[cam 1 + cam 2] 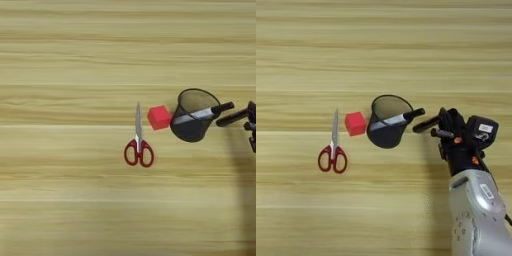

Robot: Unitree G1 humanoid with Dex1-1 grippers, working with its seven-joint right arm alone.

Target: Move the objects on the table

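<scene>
Right now I have the marker (392, 120) lying in the pen cup (387, 122), slanted across the mouth: its grey-white barrel runs down into the mesh on the left and its black cap pokes out over the right rim. It leans like that, I judge, because the cup is wider than the marker and the marker is long enough to rest on the rim instead of dropping fully inside.

My pincer (434, 128) sits just to the right of the cup, low over the tabletop (381, 210). Two black fingers (426, 124) point left toward the cap. They are all but shut with nothing between them, and I see a narrow gap between the nearer fingertip and the cap, so the marker is free of my grip. The silver forearm (476, 210) comes up from the bottom right corner, which puts the wrist side-on to the cup, a sensible approach for reaching its rim without knocking it.

A red block (355, 123) stands just beside the cup on its left, close enough that I cannot tell whether they touch. A pair of red-handled scissors (333, 148) lies further left, blades closed and pointing away from me, well clear of the cup.

The cup looks upright, and I judge a nudge could tip it.
</scene>
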